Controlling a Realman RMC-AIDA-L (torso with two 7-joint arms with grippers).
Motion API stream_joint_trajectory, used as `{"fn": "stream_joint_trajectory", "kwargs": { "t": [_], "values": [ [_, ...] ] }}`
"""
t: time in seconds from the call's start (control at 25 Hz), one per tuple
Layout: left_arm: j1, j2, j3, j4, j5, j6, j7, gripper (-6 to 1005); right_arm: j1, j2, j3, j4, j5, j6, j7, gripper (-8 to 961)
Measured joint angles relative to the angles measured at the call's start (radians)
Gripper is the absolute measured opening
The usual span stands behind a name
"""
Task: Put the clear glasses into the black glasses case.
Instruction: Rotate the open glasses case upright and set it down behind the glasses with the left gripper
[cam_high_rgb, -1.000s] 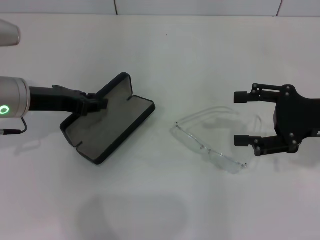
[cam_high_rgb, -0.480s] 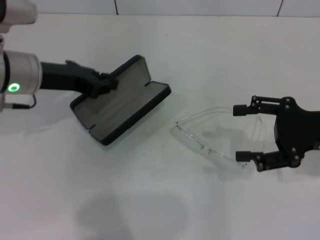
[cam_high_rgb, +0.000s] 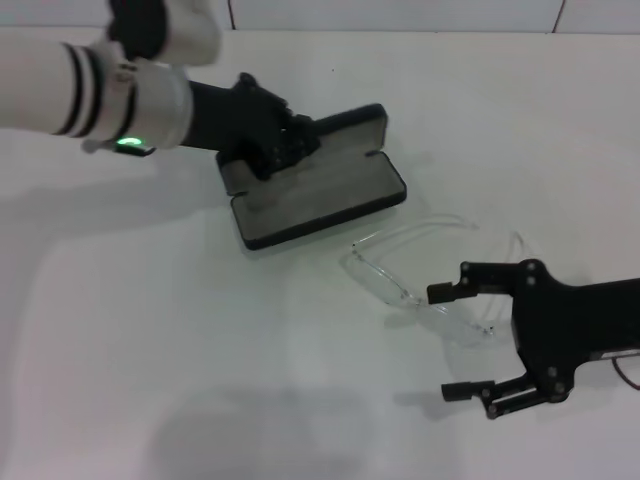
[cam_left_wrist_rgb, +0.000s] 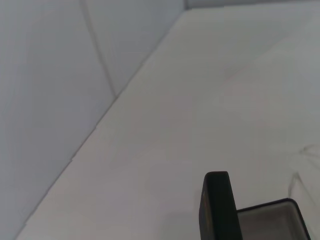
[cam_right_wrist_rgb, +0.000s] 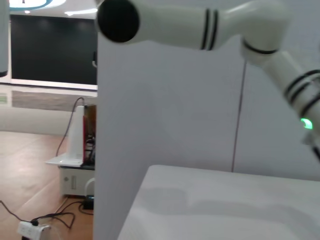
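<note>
The black glasses case (cam_high_rgb: 330, 195) is held open above the white table, its grey lining facing up. My left gripper (cam_high_rgb: 272, 143) is shut on the case's back edge by the raised lid. The left wrist view shows the lid's edge (cam_left_wrist_rgb: 218, 206) and a corner of the lined tray. To the right of the case and nearer me, the clear glasses (cam_high_rgb: 385, 278) rest on the table with their arms pointing away from me. My right gripper (cam_high_rgb: 443, 342) stands open at the glasses' right end. Its far finger (cam_high_rgb: 470, 290) lies over the lens and its near finger sits clear of them.
A white table (cam_high_rgb: 200, 350) carries the glasses, with bare surface at the front left. A tiled wall runs along the table's back edge (cam_high_rgb: 400, 28). The right wrist view shows my left arm (cam_right_wrist_rgb: 200, 22) before a white wall panel, and a room floor beyond.
My left gripper has carried the open case right and toward the back, turning it so it is beside the glasses. My right gripper has moved left and nearer me, one finger now over the lens.
</note>
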Motion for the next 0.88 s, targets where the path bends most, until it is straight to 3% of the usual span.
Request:
{"fn": "stream_joint_trajectory", "kwargs": {
  "t": [0.32, 0.88],
  "values": [
    [-0.073, -0.002, 0.064, -0.087, -0.034, -0.051, 0.12, 220, -0.006, 0.014, 0.005, 0.0, -0.026, 0.005, -0.005, 827],
    [-0.062, -0.004, 0.181, -0.112, -0.035, -0.096, 0.154, 232, -0.009, 0.011, 0.008, 0.0, -0.027, 0.007, -0.005, 828]
  ]
}}
